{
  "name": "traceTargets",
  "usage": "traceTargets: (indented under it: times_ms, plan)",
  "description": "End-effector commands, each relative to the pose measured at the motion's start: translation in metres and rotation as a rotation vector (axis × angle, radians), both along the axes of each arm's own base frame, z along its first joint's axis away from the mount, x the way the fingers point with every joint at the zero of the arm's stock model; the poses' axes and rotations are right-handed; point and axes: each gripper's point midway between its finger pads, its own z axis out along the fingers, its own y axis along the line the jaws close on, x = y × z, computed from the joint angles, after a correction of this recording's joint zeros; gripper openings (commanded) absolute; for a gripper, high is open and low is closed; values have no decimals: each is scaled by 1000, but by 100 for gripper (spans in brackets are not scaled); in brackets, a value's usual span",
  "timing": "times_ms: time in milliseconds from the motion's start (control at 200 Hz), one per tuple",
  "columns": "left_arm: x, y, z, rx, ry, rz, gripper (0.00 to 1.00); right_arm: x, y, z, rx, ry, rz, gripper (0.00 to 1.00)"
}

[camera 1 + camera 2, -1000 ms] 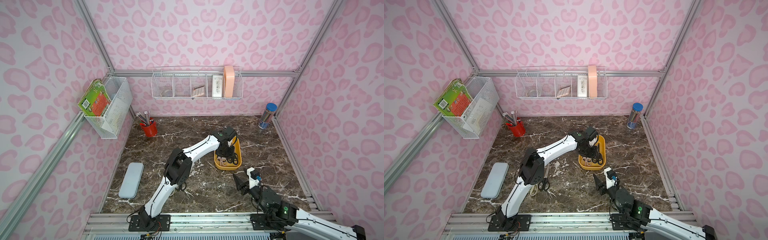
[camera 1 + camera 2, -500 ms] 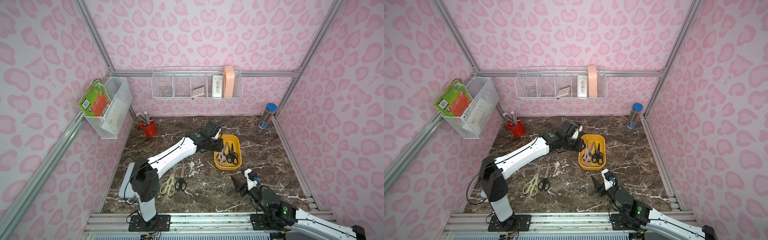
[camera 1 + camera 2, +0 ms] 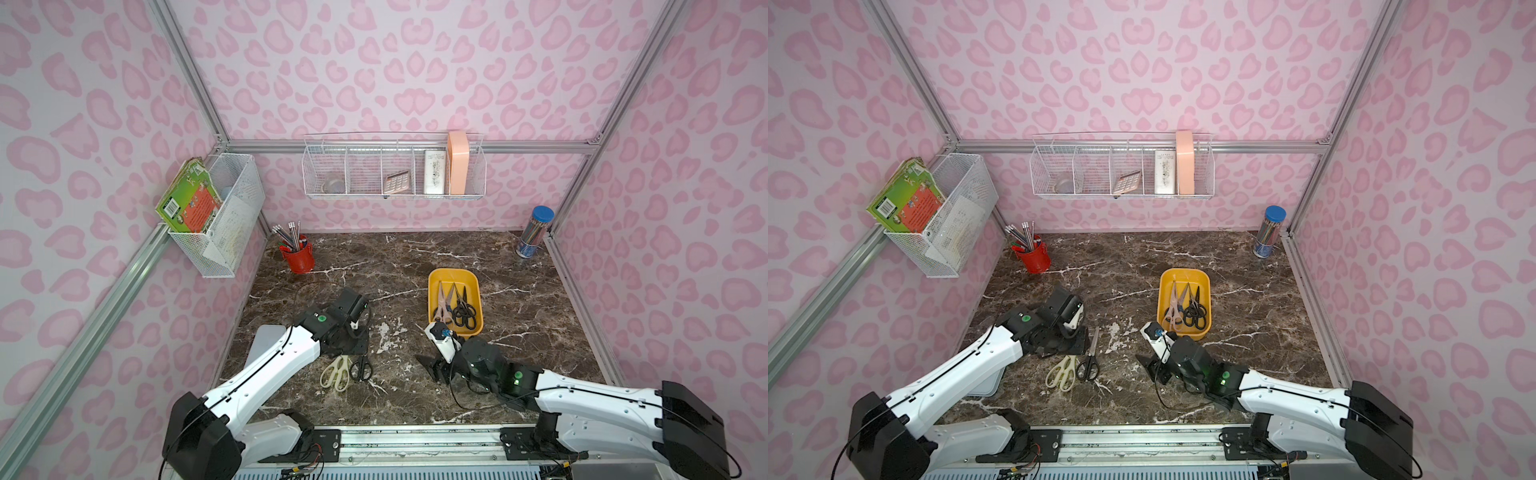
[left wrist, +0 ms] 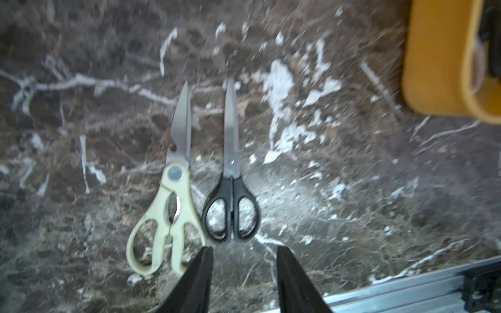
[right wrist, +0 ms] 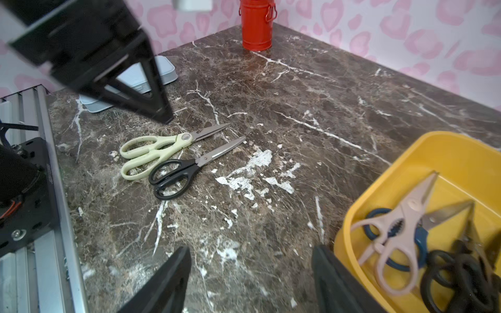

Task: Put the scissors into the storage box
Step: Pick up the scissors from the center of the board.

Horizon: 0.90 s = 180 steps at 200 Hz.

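Approach is judged in hand: cream-handled scissors [image 4: 165,195] and black-handled scissors [image 4: 230,189] lie mid-frame on the desk [image 4: 352,189], outside the yellow storage box [image 3: 455,275]. Left end effector [image 4: 244,250] and right end effector [image 5: 250,252] are spread, empty. Descent onto one pair is called for.

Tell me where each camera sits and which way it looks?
Both top views: high over the front edge, looking down and back over the marble table; the left arm and right arm both show.
Left wrist: on the left arm, looking down at the cream scissors beside the black scissors; the left jaws, open, poke in.
Right wrist: on the right arm, low, facing the red pencil cup; the right jaws, open, and the left jaws show.
Shared: both wrist views catch those two scissors and the yellow storage box.
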Motion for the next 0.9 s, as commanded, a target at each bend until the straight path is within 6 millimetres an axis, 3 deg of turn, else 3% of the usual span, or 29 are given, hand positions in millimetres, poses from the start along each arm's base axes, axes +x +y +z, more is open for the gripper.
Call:
traceTargets:
  times_ms: [0, 110, 240, 525, 895]
  plan:
    - [-29, 7, -17, -17, 111, 51, 41, -3, 21, -3, -13, 118, 55, 73]
    - [-39, 9, -23, 3, 153, 40, 42, 8, 22, 3, 22, 134, 30, 73]
    - [-36, 6, -27, 21, 148, 8, 44, 18, 15, 7, 26, 112, 9, 73]
    - [-23, -2, -42, 47, 162, -16, 44, 9, 13, 1, 0, 89, 81, 72]
    - [-12, -10, -65, 86, 205, -53, 40, 12, -1, 8, 44, 47, 17, 71]
